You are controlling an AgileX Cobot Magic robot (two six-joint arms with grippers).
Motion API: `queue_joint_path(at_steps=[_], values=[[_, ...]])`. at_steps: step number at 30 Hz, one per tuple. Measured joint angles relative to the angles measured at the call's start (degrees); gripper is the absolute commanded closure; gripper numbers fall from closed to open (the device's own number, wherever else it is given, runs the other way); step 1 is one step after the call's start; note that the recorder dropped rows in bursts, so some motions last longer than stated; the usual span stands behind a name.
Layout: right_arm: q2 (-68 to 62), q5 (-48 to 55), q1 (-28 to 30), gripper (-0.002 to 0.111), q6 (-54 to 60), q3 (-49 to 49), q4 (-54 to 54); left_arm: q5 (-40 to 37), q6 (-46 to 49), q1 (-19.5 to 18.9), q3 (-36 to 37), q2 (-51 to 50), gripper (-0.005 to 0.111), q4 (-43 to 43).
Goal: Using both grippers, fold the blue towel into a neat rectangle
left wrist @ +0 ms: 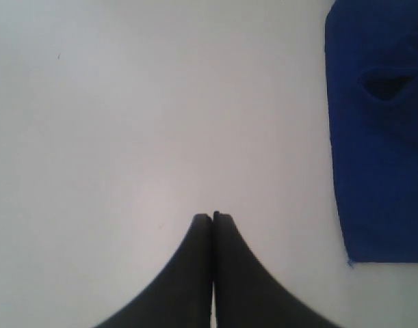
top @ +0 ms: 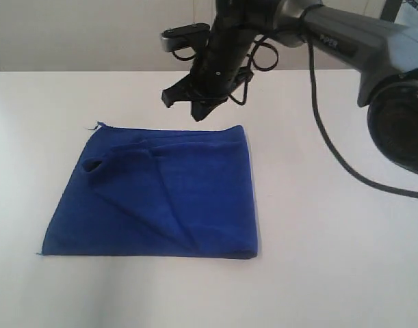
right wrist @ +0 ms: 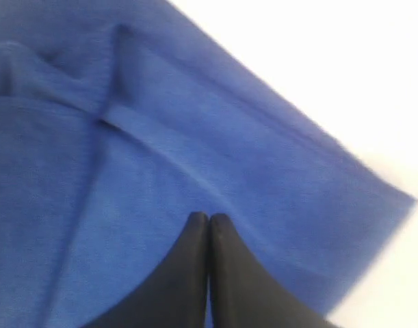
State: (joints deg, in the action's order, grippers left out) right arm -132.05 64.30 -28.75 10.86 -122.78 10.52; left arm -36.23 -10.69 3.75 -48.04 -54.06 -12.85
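The blue towel [top: 167,198] lies folded over on the white table [top: 332,260], with a small open pocket of cloth near its far left corner and a diagonal crease across it. My right gripper [top: 195,109] hangs just above the towel's far edge, reaching in from the upper right. In the right wrist view the right gripper [right wrist: 209,217] is shut, nothing between its fingers, with the blue towel [right wrist: 161,157] beneath it. My left gripper [left wrist: 213,215] is shut over bare table, apart from the towel [left wrist: 380,137]. The left arm does not show in the exterior view.
A black cable [top: 332,150] loops down from the right arm [top: 359,48] over the table to the right of the towel. A loose thread [top: 97,125] sticks out at the towel's far left corner.
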Motion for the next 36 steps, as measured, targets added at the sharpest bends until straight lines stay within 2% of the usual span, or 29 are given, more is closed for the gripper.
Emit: queue_joint_path(at_steps=[7, 18, 26, 33, 36], values=[[-3.42, -0.34, 4.89, 0.108, 3.31, 0.10, -0.92, 0.00, 0.00, 0.00, 0.00, 0.00, 0.107, 0.00], [-10.29, -4.47, 6.17, 0.108, 3.33, 0.10, -2.76, 0.00, 0.00, 0.00, 0.00, 0.00, 0.107, 0.00], [-10.06, 2.82, 8.34, 0.108, -0.26, 0.15, -8.25, 0.00, 0.00, 0.00, 0.00, 0.00, 0.107, 0.00], [-5.10, 2.56, 11.12, 0.108, -1.48, 10.32, -8.38, 0.00, 0.00, 0.00, 0.00, 0.00, 0.107, 0.00], [1.83, 2.27, 11.82, 0.108, -1.89, 23.91, -9.36, 0.00, 0.00, 0.00, 0.00, 0.00, 0.107, 0.00]])
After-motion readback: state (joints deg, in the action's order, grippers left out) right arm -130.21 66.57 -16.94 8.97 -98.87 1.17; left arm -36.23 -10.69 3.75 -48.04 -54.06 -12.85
